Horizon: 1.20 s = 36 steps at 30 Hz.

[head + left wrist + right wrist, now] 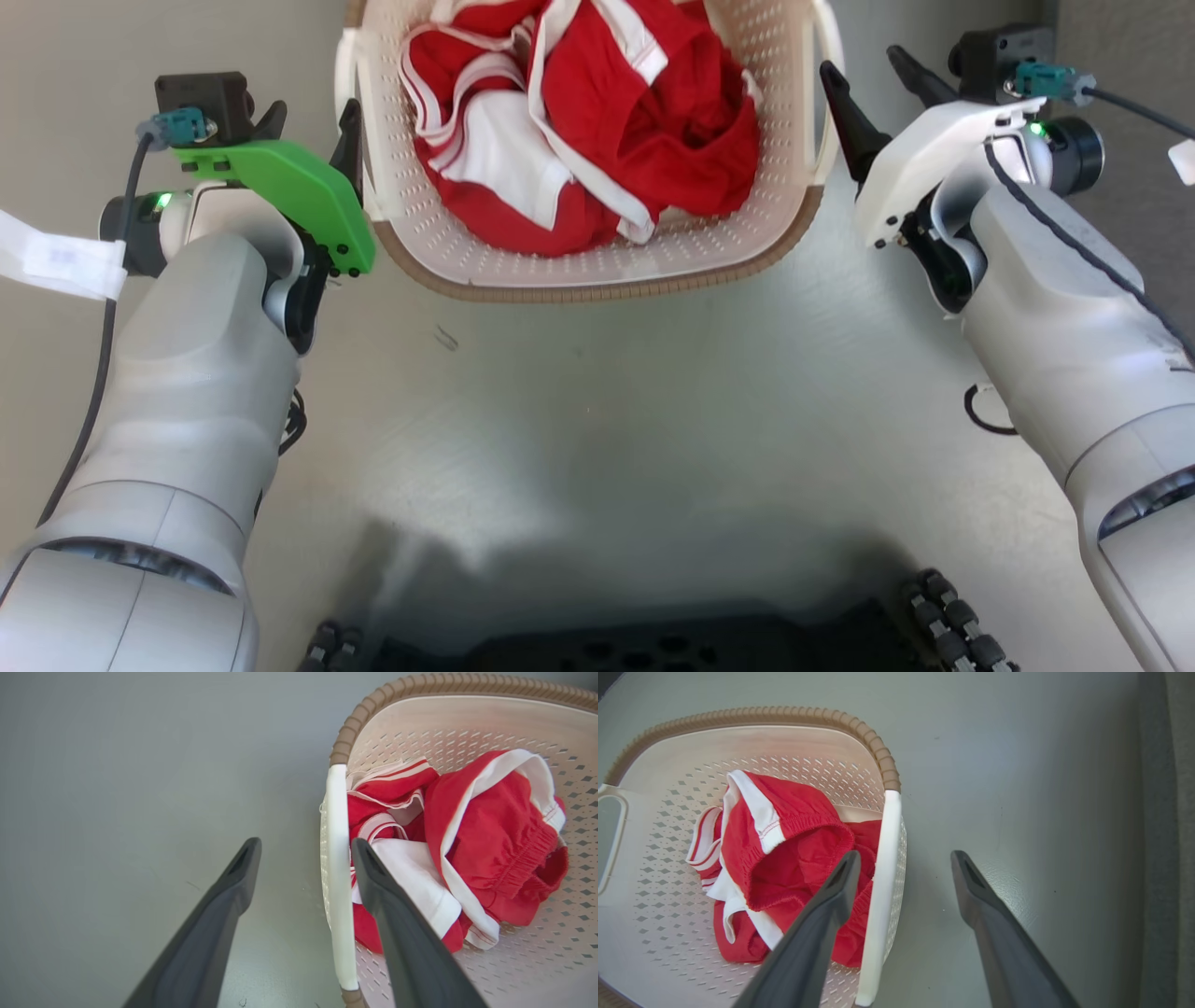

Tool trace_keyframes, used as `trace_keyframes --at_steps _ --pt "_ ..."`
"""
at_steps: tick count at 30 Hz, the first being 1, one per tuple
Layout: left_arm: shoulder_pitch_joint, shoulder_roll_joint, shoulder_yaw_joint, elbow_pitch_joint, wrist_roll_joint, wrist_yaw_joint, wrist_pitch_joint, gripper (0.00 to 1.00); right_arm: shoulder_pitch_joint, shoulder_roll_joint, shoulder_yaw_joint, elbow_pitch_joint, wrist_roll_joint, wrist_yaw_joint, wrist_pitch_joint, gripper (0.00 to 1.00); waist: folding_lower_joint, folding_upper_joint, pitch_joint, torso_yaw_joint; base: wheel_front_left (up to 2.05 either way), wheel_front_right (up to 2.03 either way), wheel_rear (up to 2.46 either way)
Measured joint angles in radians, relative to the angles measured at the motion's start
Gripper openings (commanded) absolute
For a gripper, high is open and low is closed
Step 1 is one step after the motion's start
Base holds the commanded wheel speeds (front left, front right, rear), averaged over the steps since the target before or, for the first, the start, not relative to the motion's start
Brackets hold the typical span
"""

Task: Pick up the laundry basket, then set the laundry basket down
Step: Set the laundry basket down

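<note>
So the laundry basket was sitting on the grey floor right in front of the bot, between both arms, with a heap of red and white clothes inside. The left claw had its fingers spread apart either side of the left white handle, one finger over the clothes, the other out over the floor. The right claw was the same deal: wide apart, straddling the right handle, not clamped on it.
</note>
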Motion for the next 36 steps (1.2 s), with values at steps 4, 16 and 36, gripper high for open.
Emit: trace_keyframes --at_steps 4,16,36 --pt "0.012 0.0 -0.003 0.0 0.001 0.0 -0.019 1.0 0.021 -0.004 -0.006 -0.015 0.02 0.0 -0.002 1.0 0.0 0.0 -0.051 -0.002 0.0 0.0 0.0" --pt "0.058 0.01 -0.031 -0.01 0.042 0.0 -0.047 1.0 0.077 -0.04 -0.071 -0.085 0.037 0.0 -0.003 1.0 0.0 0.0 -0.202 -0.01 0.0 0.0 0.0" --pt "0.192 0.073 0.014 -0.26 0.107 0.067 -0.05 1.0 0.247 -0.054 -0.168 -0.263 0.002 -0.054 -0.003 1.0 -0.0001 0.0 -0.49 -0.02 0.0 0.0 0.0"
